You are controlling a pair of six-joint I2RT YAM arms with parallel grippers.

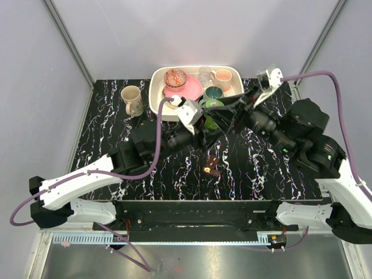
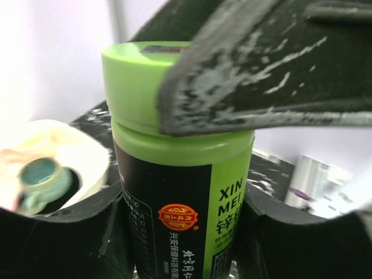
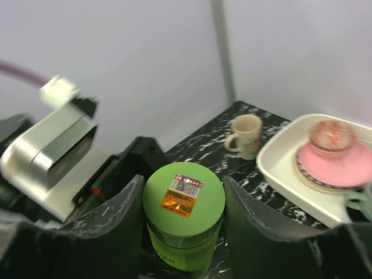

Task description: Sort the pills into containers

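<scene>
A green pill bottle [image 2: 174,192] with a black label stands upright above the table's middle [image 1: 210,122]. My left gripper [image 2: 183,232] is shut on its body, a pad on each side. My right gripper [image 3: 183,209] comes in level from the right and is shut on the bottle's green cap [image 3: 183,197], which carries an orange sticker. One right finger [image 2: 261,70] crosses the cap in the left wrist view. The small dark-brown case [image 1: 211,165] lies on the table in front of the grippers, with an orange spot on it. No loose pills show.
A white tray [image 1: 158,81] with a pink plate, a bowl and cups stands at the back centre; it also shows in the right wrist view [image 3: 273,165]. A beige mug [image 1: 132,100] stands to its left. Grey walls close the back and sides.
</scene>
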